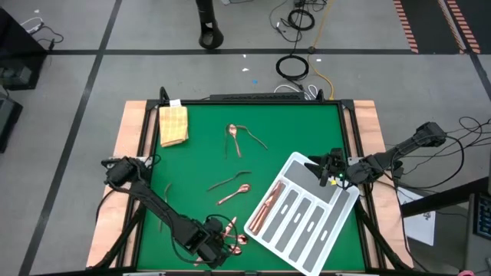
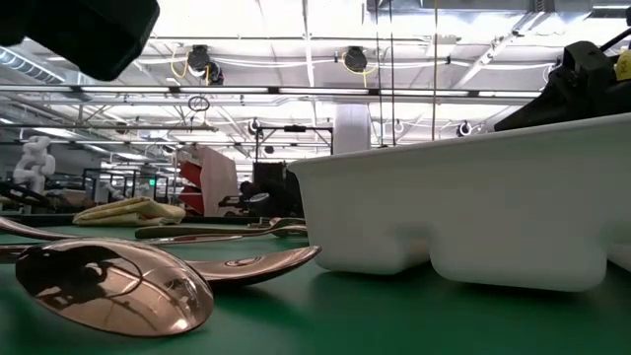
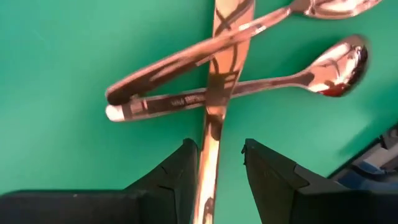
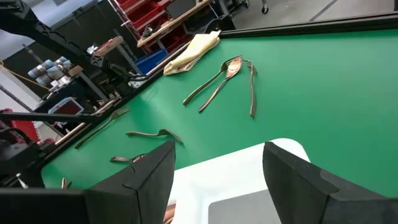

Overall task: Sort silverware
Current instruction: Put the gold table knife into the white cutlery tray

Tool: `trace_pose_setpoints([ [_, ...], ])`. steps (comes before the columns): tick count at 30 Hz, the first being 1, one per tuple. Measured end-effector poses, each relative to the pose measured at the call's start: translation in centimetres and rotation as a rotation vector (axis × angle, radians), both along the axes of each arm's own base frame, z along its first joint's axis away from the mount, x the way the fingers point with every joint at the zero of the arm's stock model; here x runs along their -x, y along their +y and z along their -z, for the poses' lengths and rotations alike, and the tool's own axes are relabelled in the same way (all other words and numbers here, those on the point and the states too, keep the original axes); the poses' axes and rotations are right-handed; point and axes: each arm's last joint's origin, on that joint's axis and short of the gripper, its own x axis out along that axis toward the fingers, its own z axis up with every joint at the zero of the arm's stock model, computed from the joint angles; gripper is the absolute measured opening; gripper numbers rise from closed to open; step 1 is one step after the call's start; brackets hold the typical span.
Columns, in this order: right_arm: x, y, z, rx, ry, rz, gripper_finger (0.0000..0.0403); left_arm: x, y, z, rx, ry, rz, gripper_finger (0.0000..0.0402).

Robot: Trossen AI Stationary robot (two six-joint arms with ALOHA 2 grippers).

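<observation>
Copper silverware lies scattered on the green mat: a pile at the near edge (image 1: 235, 230), loose pieces mid-table (image 1: 230, 184), three near the far side (image 1: 242, 138), and some in the white tray's (image 1: 307, 222) left slot (image 1: 265, 208). My left gripper (image 1: 222, 244) is open, low over the near pile. In the left wrist view a long copper piece (image 3: 214, 93) runs between its fingers (image 3: 221, 162), crossing two spoons (image 3: 336, 62). My right gripper (image 1: 326, 170) hovers open above the tray's far corner (image 4: 249, 168).
A yellow-tan folded cloth (image 1: 173, 124) lies at the mat's far left corner. The tray sits slanted at the near right and stands as a tall white wall (image 2: 463, 217) in the low view. A spoon bowl (image 2: 108, 286) lies close to the low camera. Wooden borders frame the mat.
</observation>
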Motion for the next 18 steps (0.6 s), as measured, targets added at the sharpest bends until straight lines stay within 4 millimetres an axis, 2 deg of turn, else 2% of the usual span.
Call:
trace_pose_setpoints([
  [8, 0.0, 0.1, 0.0, -0.006, 0.002, -0.022, 0.0229, -0.1, 0.7, 0.4, -0.056, 0.018, 0.038, 0.0139],
  [18, 0.0, 0.1, 0.0, 0.0, 0.004, -0.023, 0.0229, -0.7, 0.0, 2.3, 0.001, 0.053, 0.08, 0.0134],
])
